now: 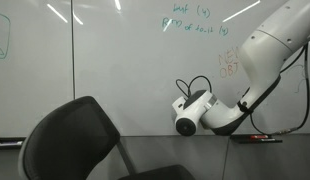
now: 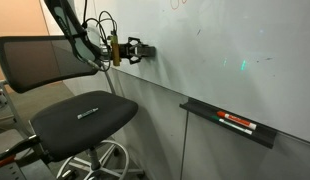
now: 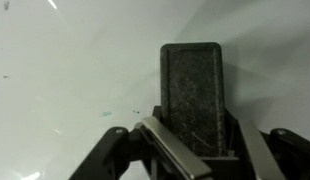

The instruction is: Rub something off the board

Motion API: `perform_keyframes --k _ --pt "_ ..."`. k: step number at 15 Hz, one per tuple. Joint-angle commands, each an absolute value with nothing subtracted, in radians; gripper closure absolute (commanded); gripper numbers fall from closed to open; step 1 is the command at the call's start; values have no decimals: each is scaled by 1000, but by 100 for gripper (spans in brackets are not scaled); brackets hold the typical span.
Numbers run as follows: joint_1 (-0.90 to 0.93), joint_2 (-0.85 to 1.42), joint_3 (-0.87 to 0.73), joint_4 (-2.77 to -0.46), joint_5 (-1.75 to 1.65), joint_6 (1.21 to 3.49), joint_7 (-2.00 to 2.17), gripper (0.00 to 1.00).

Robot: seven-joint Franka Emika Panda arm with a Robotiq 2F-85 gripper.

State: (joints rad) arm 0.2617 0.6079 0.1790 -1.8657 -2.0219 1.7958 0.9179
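Against the board point(image 1: 105, 70), the end effector point(image 3: 195, 137) pinches an eraser point(image 3: 192, 90); the faint mark point(image 3: 128, 104) beside it seems not yet wiped.

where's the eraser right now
Clamped in the gripper, the eraser fills the centre of the wrist view, facing the board. In an exterior view it is near the black chair, up-left of the marker tray.

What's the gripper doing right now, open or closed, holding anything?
The gripper is closed on a dark block eraser, facing the whiteboard.
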Motion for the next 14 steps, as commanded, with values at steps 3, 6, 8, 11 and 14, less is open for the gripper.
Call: perform_keyframes --k 3,6,8,11,14 --pt "236 630 190 -1763 -2074 1850 878 69" --pt "252 639 216 -1754 -2064 1860 882 69" --pt "261 647 232 -1739 -2060 1880 885 69" --pt "278 665 243 -1710 -2063 1910 885 69" --pt "285 675 244 -1691 -2052 1929 885 69"
